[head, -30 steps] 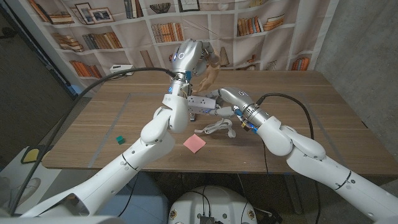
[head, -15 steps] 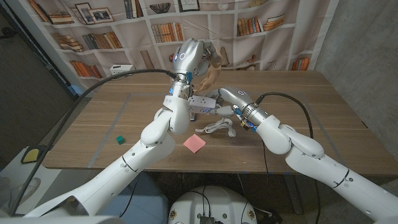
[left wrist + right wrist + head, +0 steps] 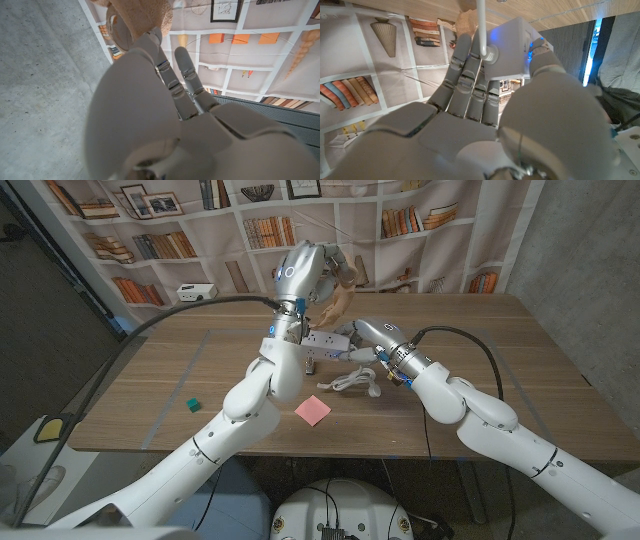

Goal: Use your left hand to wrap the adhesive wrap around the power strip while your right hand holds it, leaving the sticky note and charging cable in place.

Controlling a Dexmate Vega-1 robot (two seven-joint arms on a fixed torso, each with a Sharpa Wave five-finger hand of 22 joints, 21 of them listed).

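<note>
Tan adhesive wrap hangs as a crumpled strip from the left robot hand, which is raised above the middle of the wooden tabletop; in the left wrist view the same beige wrap is bunched at the tips of its fingers, which pinch it there. Just below it, the white power strip is held off the tabletop by the right robot hand, and the wrap comes down toward the strip between the two hands. The right wrist view shows the strip's white end clasped between the curled fingers and the thumb, with its white cord running away from the end face. A white charging cable lies in a loose coil on the tabletop just in front of the right hand, and the pink sticky note lies flat just beside it, nearer the robot. A small green block sits well apart, off to the robot's left. Behind the tabletop hangs a backdrop printed with bookshelves.
</note>
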